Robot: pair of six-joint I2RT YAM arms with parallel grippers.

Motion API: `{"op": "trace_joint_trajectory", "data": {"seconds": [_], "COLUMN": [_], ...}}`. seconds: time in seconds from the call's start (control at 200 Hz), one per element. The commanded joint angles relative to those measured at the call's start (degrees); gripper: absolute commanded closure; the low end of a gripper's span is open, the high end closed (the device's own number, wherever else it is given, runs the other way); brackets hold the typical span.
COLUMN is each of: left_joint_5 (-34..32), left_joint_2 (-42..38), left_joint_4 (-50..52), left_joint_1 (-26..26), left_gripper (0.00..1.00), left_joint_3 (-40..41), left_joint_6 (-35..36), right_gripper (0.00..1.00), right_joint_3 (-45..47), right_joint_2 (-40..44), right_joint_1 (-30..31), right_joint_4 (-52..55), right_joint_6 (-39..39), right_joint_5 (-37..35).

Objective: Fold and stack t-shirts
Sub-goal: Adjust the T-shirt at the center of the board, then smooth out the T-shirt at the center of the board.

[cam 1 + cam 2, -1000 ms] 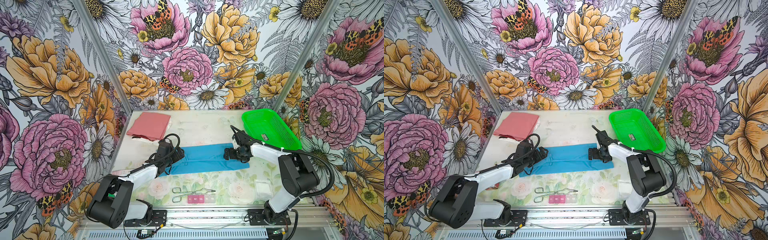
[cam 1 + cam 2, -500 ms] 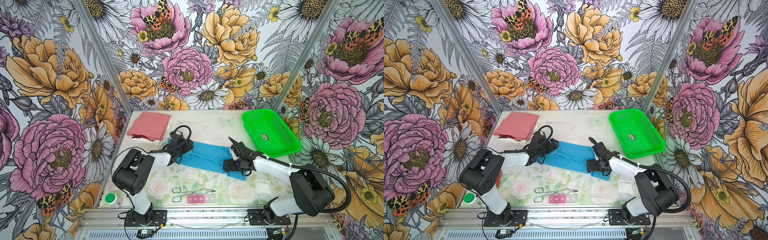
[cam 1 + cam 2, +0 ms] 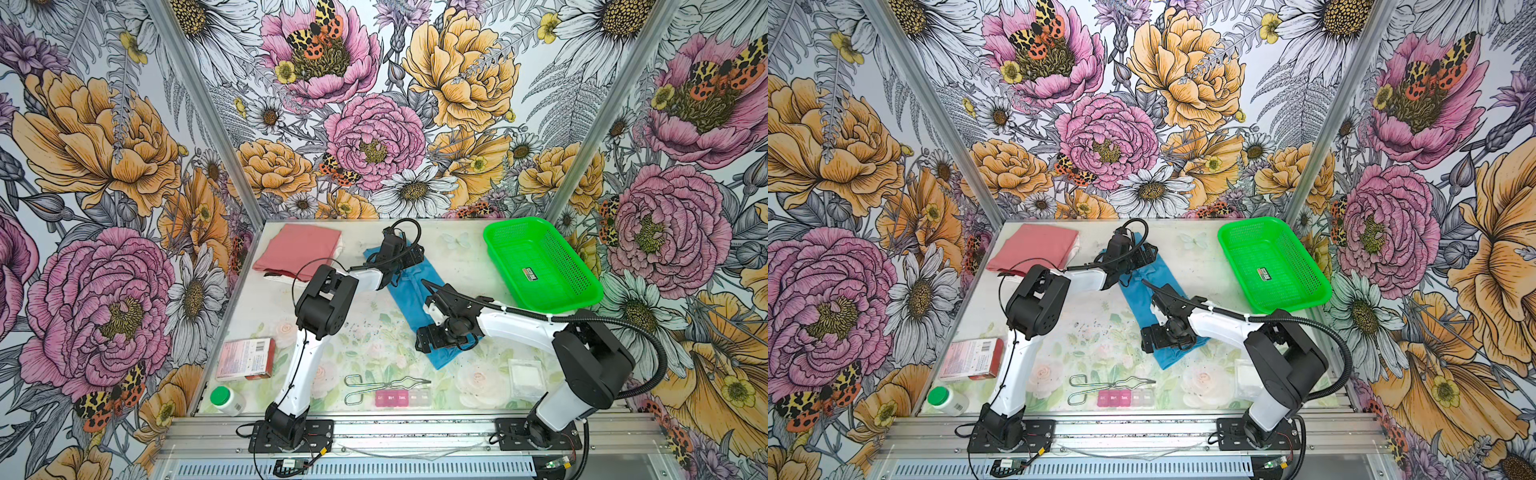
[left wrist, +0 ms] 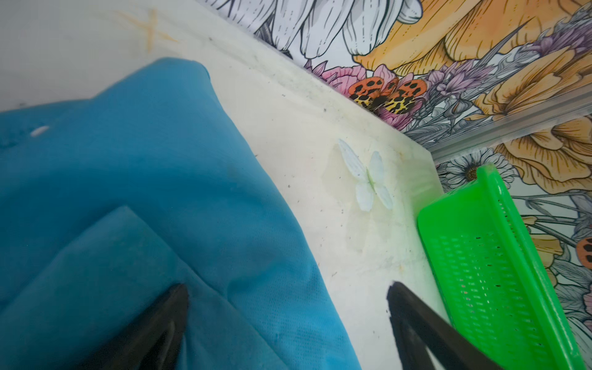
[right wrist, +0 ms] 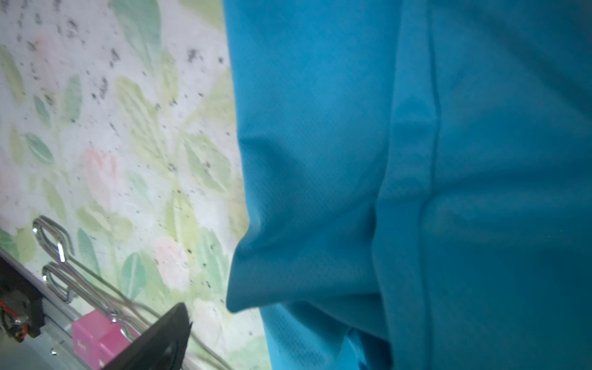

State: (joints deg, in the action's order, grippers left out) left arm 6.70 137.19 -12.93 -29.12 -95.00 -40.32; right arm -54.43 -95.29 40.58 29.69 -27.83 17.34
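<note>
A sky-blue t-shirt (image 3: 409,299), folded into a long strip, lies slantwise on the table from back centre to front right in both top views. My left gripper (image 3: 409,259) sits low over its far end, open; in the left wrist view one finger (image 4: 166,320) rests on the blue cloth (image 4: 144,192) and the other (image 4: 413,320) over bare table. My right gripper (image 3: 436,338) is on the near end, open. The right wrist view shows one finger (image 5: 166,333) over the table, the other hidden by blue cloth (image 5: 416,160). A folded salmon-pink t-shirt (image 3: 299,249) tops a small pile at back left.
A green basket (image 3: 540,266) stands at the back right, well to the right of my left gripper. Along the front lie metal tongs (image 3: 386,384), a pink pill organiser (image 3: 401,397) and a white gauze square (image 3: 525,376). A red box (image 3: 245,358) and a green-capped bottle (image 3: 226,400) sit front left.
The blue shirt has turned from lying across the table to slanting. My left gripper went back and right with its end; my right gripper came forward with the other end.
</note>
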Motion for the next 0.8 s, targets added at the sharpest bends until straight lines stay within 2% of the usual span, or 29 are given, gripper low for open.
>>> {"op": "trace_joint_trajectory", "data": {"seconds": [0.0,0.125,0.25,0.38,0.51,0.675,0.796], "left_joint_5": [8.26,15.83,20.63,20.61,17.69,12.84,8.78], "left_joint_2": [5.89,5.9,-1.03,-12.36,-23.87,-36.96,-43.58], "left_joint_4": [4.67,4.58,4.58,4.26,0.27,-8.45,-12.28], "left_joint_1": [1.52,3.54,4.83,4.43,2.93,-0.58,-3.27], "left_gripper": [0.01,0.01,0.01,0.01,0.01,0.01,0.01], "left_joint_3": [-7.06,-15.24,-14.23,-2.17,15.13,36.03,46.61], "left_joint_6": [0.57,1.1,3.66,6.22,6.07,1.63,-0.68], "right_gripper": [0.01,0.01,0.01,0.01,0.01,0.01,0.01], "right_joint_3": [-1.15,1.16,5.81,7.45,6.79,7.83,9.62], "right_joint_2": [-2.54,8.11,19.49,24.3,21.4,17.66,15.42], "right_joint_1": [0.94,0.71,-1.96,-6.29,-9.7,-7.85,-5.18], "right_joint_4": [-7.11,-8.24,-6.65,-4.32,-2.17,-1.47,-1.52], "right_joint_6": [-0.29,-2.17,-4.82,-5.17,-3.15,-3.06,-3.54], "right_joint_5": [4.63,2.37,0.43,-0.96,-0.66,-2.78,-5.6]}}
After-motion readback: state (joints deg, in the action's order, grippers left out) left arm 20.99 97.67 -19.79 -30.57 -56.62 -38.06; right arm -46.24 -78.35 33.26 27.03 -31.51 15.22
